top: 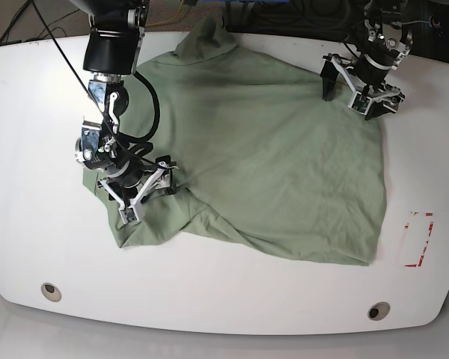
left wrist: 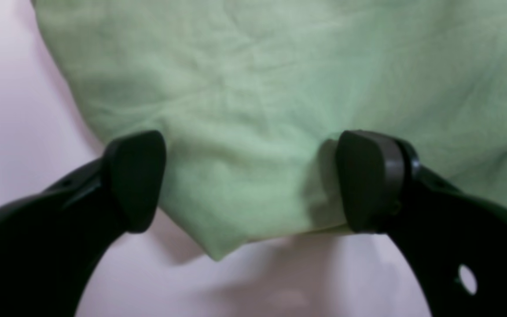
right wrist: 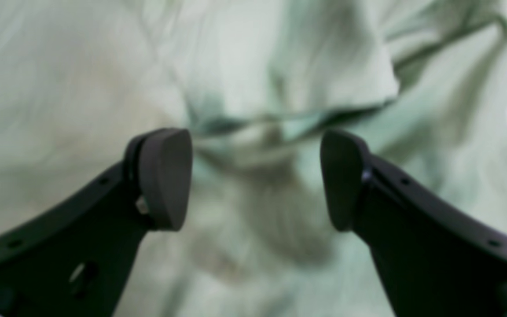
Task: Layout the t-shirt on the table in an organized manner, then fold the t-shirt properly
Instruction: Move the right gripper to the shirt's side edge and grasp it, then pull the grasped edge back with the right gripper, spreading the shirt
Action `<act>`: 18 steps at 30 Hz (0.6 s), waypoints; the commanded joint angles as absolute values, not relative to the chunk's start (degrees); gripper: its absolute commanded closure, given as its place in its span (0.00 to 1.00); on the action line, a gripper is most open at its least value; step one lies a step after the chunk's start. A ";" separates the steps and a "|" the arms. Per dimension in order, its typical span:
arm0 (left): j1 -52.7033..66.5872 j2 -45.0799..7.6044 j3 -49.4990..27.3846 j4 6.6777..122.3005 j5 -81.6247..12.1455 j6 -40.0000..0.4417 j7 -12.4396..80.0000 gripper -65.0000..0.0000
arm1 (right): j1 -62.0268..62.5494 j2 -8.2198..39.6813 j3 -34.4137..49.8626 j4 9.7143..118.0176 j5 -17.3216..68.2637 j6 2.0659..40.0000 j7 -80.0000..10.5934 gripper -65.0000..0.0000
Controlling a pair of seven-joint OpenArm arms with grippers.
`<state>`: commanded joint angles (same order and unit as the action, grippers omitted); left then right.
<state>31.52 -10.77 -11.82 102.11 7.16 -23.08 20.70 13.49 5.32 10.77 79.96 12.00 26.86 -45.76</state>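
Both tools gape over the t-shirt (top: 269, 157), gripping nothing.

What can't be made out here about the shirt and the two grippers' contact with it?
- Base view: whether the right gripper touches the t-shirt; its own frame hides the tips.
- Base view: the left gripper hides its own tips too much to judge contact.
- Right wrist view: the cloth fold is blurred; collar or sleeve, cannot tell.
- Left wrist view: the shirt runs past the frame edges, so only one corner shows on the table.
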 joint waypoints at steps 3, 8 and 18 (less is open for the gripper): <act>32.75 -10.77 -12.18 102.99 7.16 -23.08 20.70 0.13 | 14.73 5.49 10.95 75.65 12.00 26.86 -44.18 0.33; 34.24 -10.68 -12.44 104.22 7.16 -23.08 20.70 0.13 | 17.10 6.81 10.77 68.62 11.65 26.86 -39.16 0.33; 37.23 -10.42 -12.35 110.73 7.16 -23.16 20.70 0.13 | 21.49 10.51 10.59 64.40 12.00 28.53 -38.46 0.33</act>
